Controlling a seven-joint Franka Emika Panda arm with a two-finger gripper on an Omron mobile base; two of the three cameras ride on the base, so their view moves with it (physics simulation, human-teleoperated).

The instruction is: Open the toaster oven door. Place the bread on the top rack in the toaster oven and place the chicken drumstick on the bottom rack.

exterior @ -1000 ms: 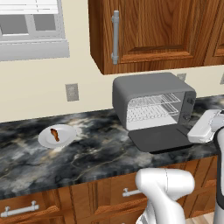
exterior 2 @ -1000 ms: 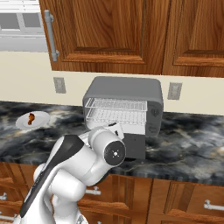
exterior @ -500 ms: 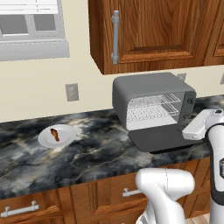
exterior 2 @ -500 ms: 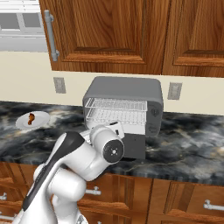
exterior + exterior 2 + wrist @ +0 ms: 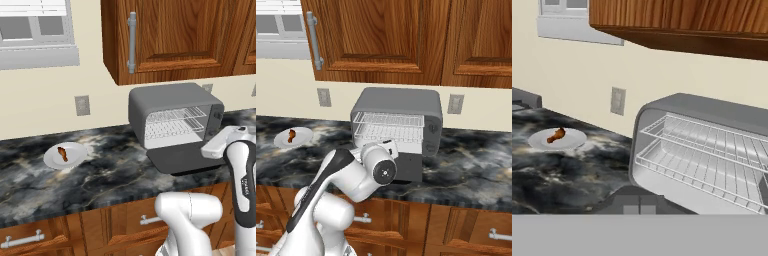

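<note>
Now the oven door (image 5: 182, 159) lies flat open on the counter (image 5: 100, 175), both racks bare. With the tool (image 5: 640, 209) clenched and empty above the door, the next job looks like fetching food. The drumstick (image 5: 62, 153) sits on the white plate (image 5: 75, 159), well left of the oven (image 5: 165, 102). Lift clear of the door before swinging left, then unclench.

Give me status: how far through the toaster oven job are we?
Done: toaster oven door lies folded down. In hand: nothing; the gripper is shut. Left: top rack and bottom rack are bare, chicken drumstick sits on its plate; I can't spot any bread.
</note>
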